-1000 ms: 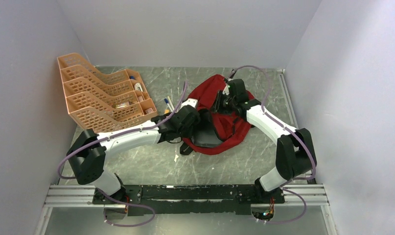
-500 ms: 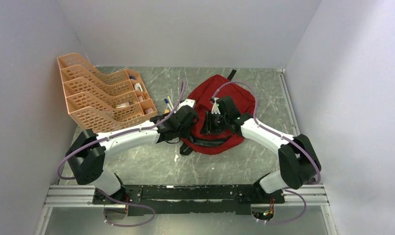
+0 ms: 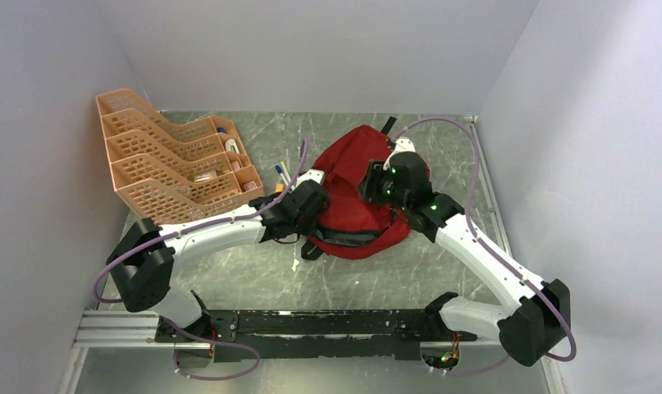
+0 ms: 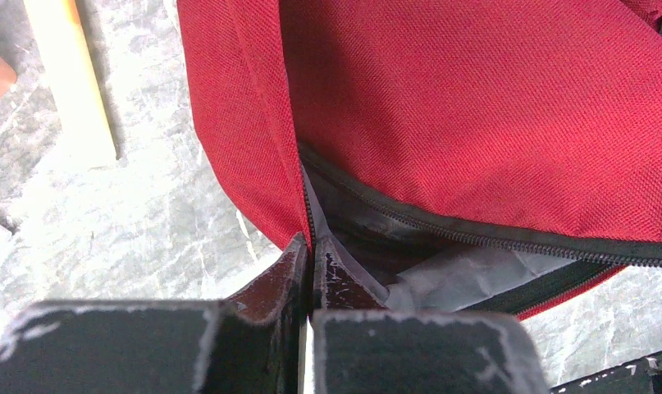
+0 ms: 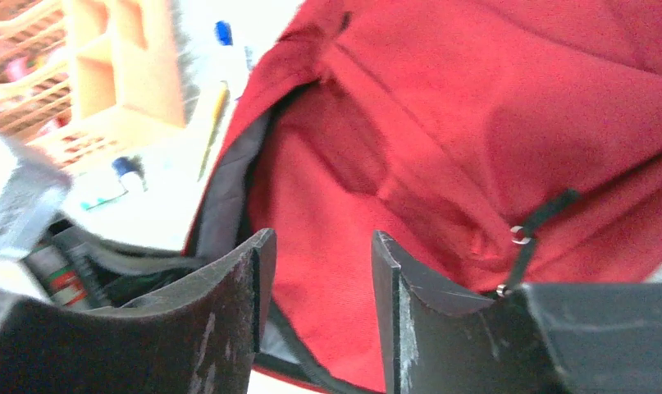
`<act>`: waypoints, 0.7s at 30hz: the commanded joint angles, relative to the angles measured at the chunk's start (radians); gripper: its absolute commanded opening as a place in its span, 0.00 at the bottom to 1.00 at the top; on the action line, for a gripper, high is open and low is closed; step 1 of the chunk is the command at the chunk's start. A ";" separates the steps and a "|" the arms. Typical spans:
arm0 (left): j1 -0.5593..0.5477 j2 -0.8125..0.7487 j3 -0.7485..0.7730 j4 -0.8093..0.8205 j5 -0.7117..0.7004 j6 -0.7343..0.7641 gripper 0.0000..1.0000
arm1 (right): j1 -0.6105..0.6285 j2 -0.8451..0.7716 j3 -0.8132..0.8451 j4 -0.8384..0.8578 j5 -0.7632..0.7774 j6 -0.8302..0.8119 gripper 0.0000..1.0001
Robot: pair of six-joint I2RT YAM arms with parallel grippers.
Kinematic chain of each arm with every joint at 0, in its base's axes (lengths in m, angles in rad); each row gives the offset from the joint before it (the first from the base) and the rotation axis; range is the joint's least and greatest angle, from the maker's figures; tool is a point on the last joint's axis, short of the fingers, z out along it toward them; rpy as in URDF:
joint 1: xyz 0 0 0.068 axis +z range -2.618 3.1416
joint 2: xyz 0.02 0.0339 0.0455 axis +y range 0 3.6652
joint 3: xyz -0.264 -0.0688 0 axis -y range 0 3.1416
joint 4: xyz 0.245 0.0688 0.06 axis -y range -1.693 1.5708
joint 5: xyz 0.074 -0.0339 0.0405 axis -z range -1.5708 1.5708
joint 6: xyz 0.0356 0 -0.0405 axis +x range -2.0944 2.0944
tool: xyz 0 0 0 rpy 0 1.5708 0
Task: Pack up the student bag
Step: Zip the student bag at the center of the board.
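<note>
Grey marbled tabletop (image 3: 245, 279) with pale walls on three sides is where both my arms reach.

My left pincer (image 4: 311, 251) is pressed tight together on the student bag (image 4: 475, 107), pinching the rim of its opening where the black zipper (image 4: 491, 240) ends. Behind that rim I see crumpled grey lining (image 4: 467, 275) and something dark; what lies inside I cannot tell.

My right pincer (image 5: 319, 240) stands apart with nothing between the jaws, hanging over the bag's red top, a black zipper pull (image 5: 520, 238) just to its right.

From above, the bag lies at mid-table, slightly right of centre, with a black strap (image 3: 344, 238) along its near side and my left pincer at its left edge.

Left of it, a few pens (image 3: 282, 174) lie on the table between the bag and the orange tray rack (image 3: 159, 160), whose end compartments hold small items too small to name. The rack stands against the left wall.

The widest stretch of tabletop lies between the bag and my bases, with one small pale scrap (image 3: 295, 264) on it; a narrower strip runs between the bag and the right wall.
</note>
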 commanded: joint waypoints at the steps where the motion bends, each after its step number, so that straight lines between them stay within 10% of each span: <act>1: 0.006 -0.020 -0.008 0.022 0.033 -0.001 0.05 | -0.015 0.044 -0.007 -0.093 0.154 -0.013 0.46; 6: 0.007 -0.026 -0.012 0.031 0.046 0.006 0.05 | -0.009 0.152 -0.048 -0.059 -0.037 0.029 0.33; 21: 0.006 -0.019 -0.007 0.032 0.061 0.007 0.05 | 0.243 0.303 -0.229 0.224 -0.239 0.204 0.38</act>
